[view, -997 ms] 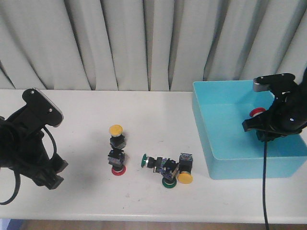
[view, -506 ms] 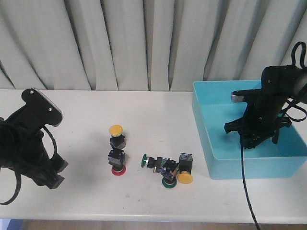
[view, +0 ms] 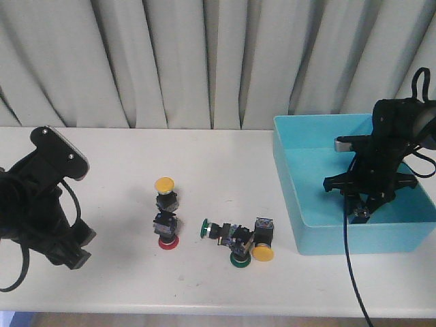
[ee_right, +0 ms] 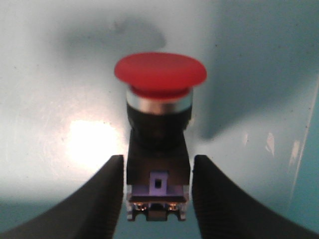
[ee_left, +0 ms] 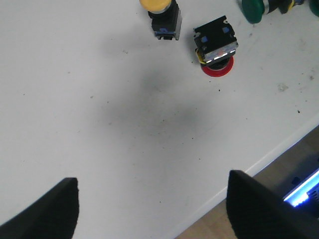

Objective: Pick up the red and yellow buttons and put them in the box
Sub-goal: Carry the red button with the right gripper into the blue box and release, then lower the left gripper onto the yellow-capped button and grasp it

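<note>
At right of frame my right gripper (ee_right: pixel 155 199), lowered inside the box (view: pixel 300 204), grasps a red button (ee_right: pixel 159 144) by its body, my left gripper (ee_left: pixel 152 209) spread empty; releasing from height could bounce it out.

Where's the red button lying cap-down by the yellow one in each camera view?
Front view: red-capped black push-button switch left of centre on the white table.
Left wrist view: the switch shows near the edge.
Right wrist view: not in it.
Shared landmark: yellow-capped black push-button switch beside it.
</note>
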You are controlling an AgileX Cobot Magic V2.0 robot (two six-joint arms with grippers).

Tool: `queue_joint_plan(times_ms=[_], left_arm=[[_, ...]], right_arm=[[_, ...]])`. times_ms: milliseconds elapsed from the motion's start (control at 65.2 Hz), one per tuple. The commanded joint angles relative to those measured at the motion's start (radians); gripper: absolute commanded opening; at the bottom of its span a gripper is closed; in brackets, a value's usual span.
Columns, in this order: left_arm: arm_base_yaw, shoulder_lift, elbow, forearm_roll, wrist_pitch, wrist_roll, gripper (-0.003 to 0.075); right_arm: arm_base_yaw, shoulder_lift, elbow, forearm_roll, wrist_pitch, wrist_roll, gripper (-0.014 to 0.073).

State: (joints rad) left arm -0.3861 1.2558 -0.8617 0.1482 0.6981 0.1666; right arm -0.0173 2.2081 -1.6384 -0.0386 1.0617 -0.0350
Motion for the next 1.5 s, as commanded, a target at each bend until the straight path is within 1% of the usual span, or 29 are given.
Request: queue_joint_plan(times_ms=[0, 123, 261, 429, 537, 752, 859, 951, 997, 1150, 1319, 1488], left_arm=[[-0.002, -0.025, -0.027, 0.004, -0.046, -0.011, 0.0586], [-0.002, -0.025, -0.027, 0.004, -0.052, -0.011, 0.0586], [-0.002, -0.025, -0.027, 0.004, -0.058, -0.011, 0.0586], [-0.002, -0.025, -0.027, 0.004, -0.072, -0.011, 0.0586], [-0.002, -0.025, -0.027, 0.004, -0.075, -0.011, 0.0586], [-0.002, -0.023, -0.027, 0.003, -0.107, -0.011, 0.0586], [-0.002, -0.023, -0.027, -0.039, -0.148, -0.012, 0.0586], [-0.003, -0.003, -0.03, -0.09, -0.187, -0.01, 0.0586], [-0.003, 0.019, -0.041, -0.103, -0.187, -0.01, 0.0586], [-0.014, 0.164, -0.144, -0.125, -0.142, -0.034, 0.0586], [-0.035, 0.338, -0.318, -0.128, -0.11, -0.072, 0.0586], [-0.042, 0.514, -0.483, -0.128, -0.063, -0.095, 0.0586]], right_arm=[[-0.004, -0.068, -0.028, -0.004, 0.002, -0.019, 0.0393], [0.0, -0.127, -0.028, 0.013, 0.019, -0.021, 0.0397], [0.023, -0.254, -0.027, 0.058, 0.019, -0.038, 0.0394], [0.123, -0.454, 0.025, 0.056, -0.032, -0.063, 0.0394], [0.202, -0.589, 0.13, 0.058, -0.109, -0.065, 0.0394], [0.387, -0.846, 0.428, 0.05, -0.302, -0.077, 0.0394], [0.459, -0.936, 0.553, 0.051, -0.363, -0.077, 0.0394], [0.511, -0.984, 0.632, 0.051, -0.398, -0.08, 0.0394], [0.532, -1.001, 0.659, 0.051, -0.411, -0.083, 0.0394], [0.581, -1.01, 0.7, 0.051, -0.439, -0.1, 0.0394], [0.591, -1.004, 0.699, 0.056, -0.446, -0.146, 0.0394], [0.591, -1.004, 0.699, 0.056, -0.457, -0.145, 0.0394]])
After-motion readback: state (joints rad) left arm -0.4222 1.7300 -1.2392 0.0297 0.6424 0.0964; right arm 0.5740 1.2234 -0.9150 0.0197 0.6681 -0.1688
